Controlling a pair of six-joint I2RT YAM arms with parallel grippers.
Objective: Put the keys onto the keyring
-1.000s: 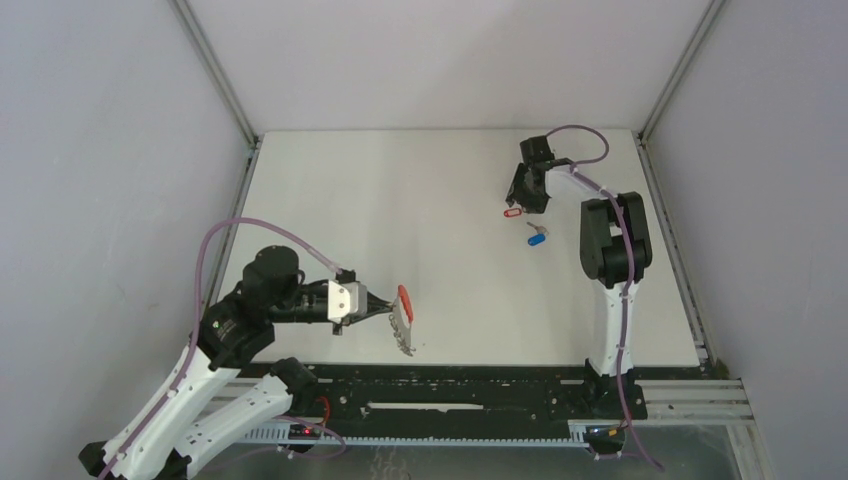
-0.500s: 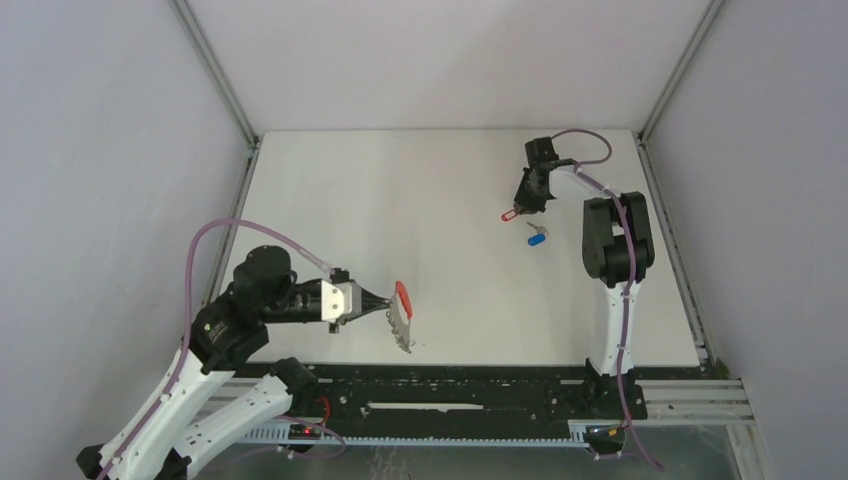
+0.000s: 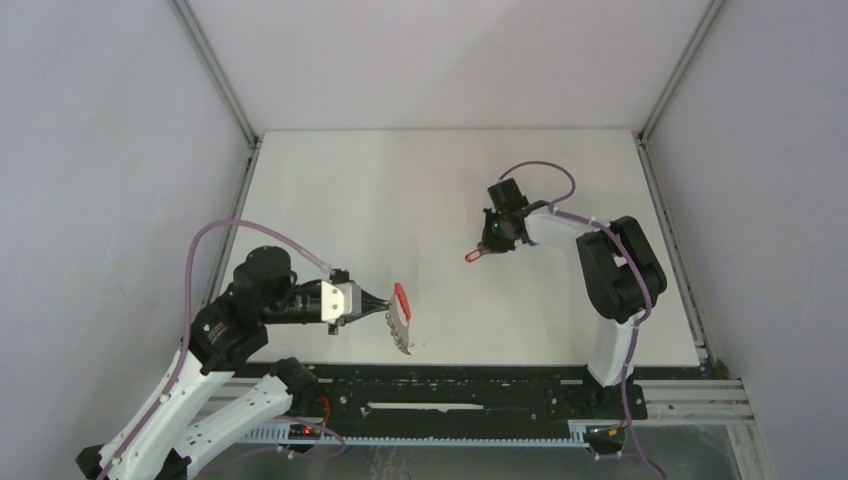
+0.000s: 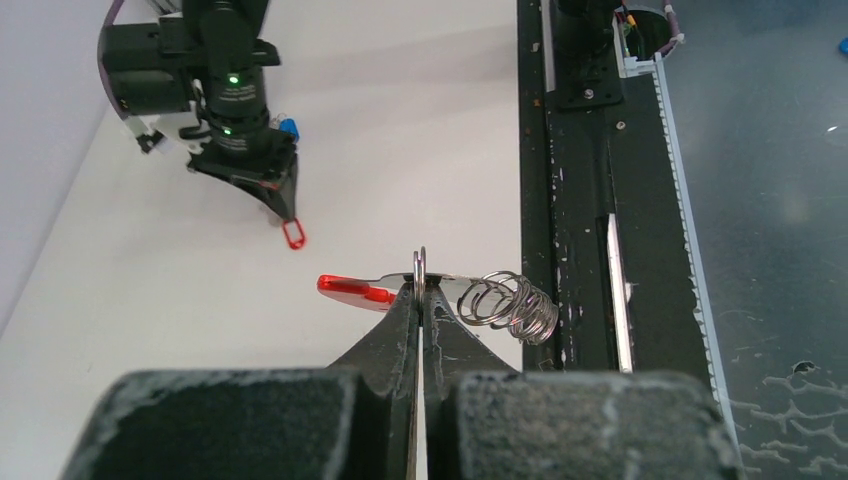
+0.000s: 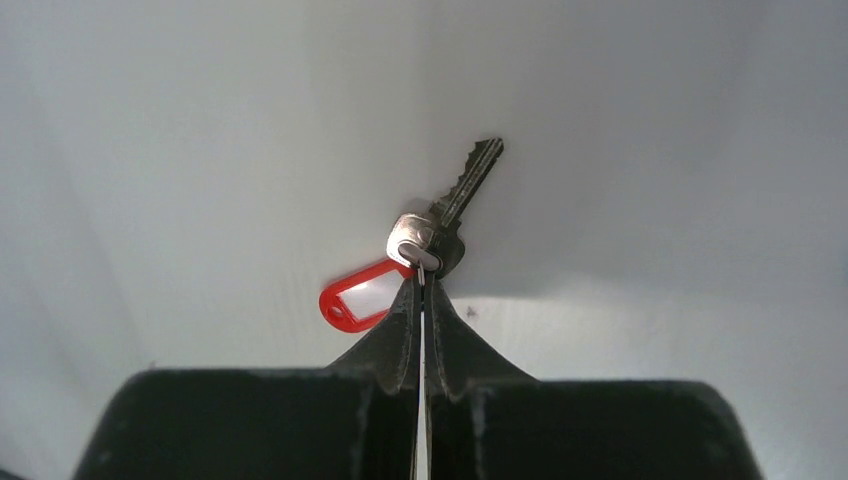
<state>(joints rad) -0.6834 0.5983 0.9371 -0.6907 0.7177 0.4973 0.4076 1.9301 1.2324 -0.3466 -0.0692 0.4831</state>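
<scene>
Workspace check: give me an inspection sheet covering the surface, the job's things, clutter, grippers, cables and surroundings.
Surface: white table, plain and matte.
Job's things: keyring in the left gripper; red-tag key in the right gripper; blue-tag key shows only as a blue speck by the right gripper in the left wrist and top views.
Clutter: nothing seen.
Grippers: left gripper shut on the keyring; right gripper shut on the red-tag key, near its head.
Cables: purple cables loop along both arms, away from the fingertips.
Surroundings: grey walls, metal frame posts, black rail along the near edge.
</scene>
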